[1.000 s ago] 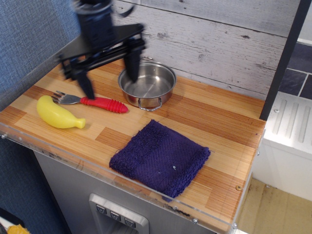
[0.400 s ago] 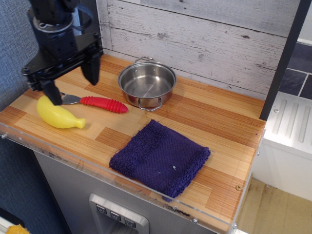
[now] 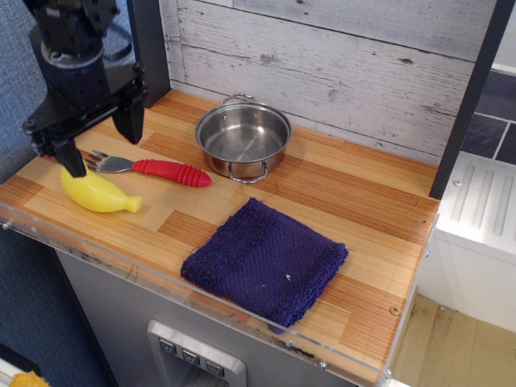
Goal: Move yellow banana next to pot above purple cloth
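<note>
The yellow banana [image 3: 98,192] lies on the wooden counter at the front left, stem end pointing right. The shiny steel pot [image 3: 243,139] stands at the back middle, empty. The dark purple cloth [image 3: 264,261] lies folded at the front, right of the banana. My black gripper [image 3: 101,149] is open and empty, its two fingers spread wide. It hangs just above the banana's left end and the fork's tines. Its left finger [image 3: 70,157] partly hides the banana's far end.
A red-handled fork [image 3: 157,169] lies between banana and pot, just behind the banana. A white plank wall runs along the back. A blue wall stands at the left. A clear plastic lip edges the counter's front [image 3: 242,318]. A dark post [image 3: 468,97] stands at the right.
My gripper has swung left from over the pot to over the banana and fork, staying open. The banana, fork, pot and cloth have not moved.
</note>
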Tool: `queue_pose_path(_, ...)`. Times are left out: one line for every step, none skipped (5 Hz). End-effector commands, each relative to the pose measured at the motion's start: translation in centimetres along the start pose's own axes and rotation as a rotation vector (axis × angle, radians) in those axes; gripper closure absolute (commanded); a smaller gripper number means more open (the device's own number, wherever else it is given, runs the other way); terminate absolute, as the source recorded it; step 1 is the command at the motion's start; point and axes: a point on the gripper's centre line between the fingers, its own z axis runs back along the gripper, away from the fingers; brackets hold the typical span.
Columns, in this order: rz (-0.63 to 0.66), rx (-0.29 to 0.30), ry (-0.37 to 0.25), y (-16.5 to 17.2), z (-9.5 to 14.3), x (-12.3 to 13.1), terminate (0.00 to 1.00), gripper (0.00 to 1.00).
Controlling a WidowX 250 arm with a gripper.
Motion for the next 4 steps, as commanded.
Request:
queue_pose_path(0.029,0.013,-0.021,1.8,-1.9,0.2,0.0,0.0)
queue_pose_path(0.048,0.022,-0.037,2.1,-3.2,0.8,0.0,0.0)
queue_pose_path(0.061,0.043,-0.047,2.0,-4.6,1.8,0.0,0.0)
queue_pose_path(0.083,0.046,-0.047,1.4,-5.5,2.5,0.0,0.0)
